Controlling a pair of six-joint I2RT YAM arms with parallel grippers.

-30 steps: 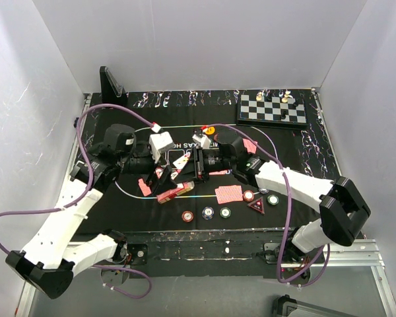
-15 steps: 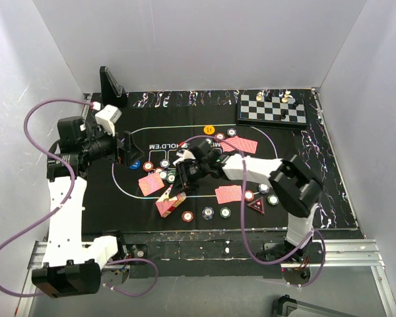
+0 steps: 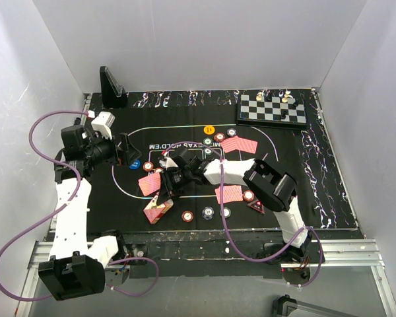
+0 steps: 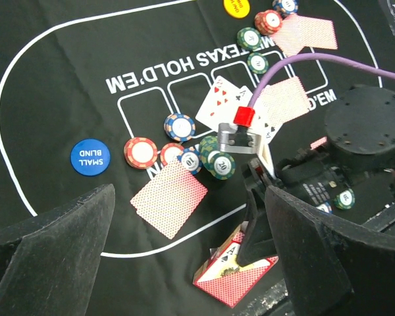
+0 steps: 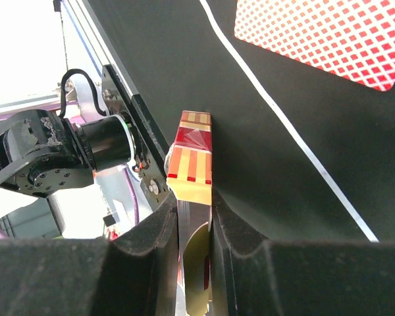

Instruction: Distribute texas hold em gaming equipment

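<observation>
Top external view: I have the pack of cards [image 3: 156,211] at the lower left of the black mat [image 3: 297,168], near its front edge and tipped on a slant.
Right wrist view: the pack's narrow red and yellow striped end stands in the middle of the frame, with a white printed line running past on its right.
Right gripper [image 3: 165,195]: clamped on the pack of cards, with both fingers [image 5: 151,257] pressed flat against its sides.
Pack touching mat or lifted: I cannot tell.
Left gripper [image 3: 126,151]: jaws wide apart and holding nothing, at the middle left of the top frame, over the mat's left side.
Face-down card [image 4: 169,198]: lies just above the pack in the left wrist view, inside the white oval.
Poker chips [image 4: 220,164]: a cluster sits just above that card, and more are strung along the lower middle of the top frame.
Blue button [image 4: 90,158]: reads SMALL BLIND and lies left of the chip cluster, apart from it.
Red triangle marker [image 3: 256,205]: lower right of the oval, beside a chip.
Yellow button [image 3: 209,129]: top middle of the oval.
Chessboard [image 3: 272,109]: upper right corner of the mat, with pieces standing on it.
</observation>
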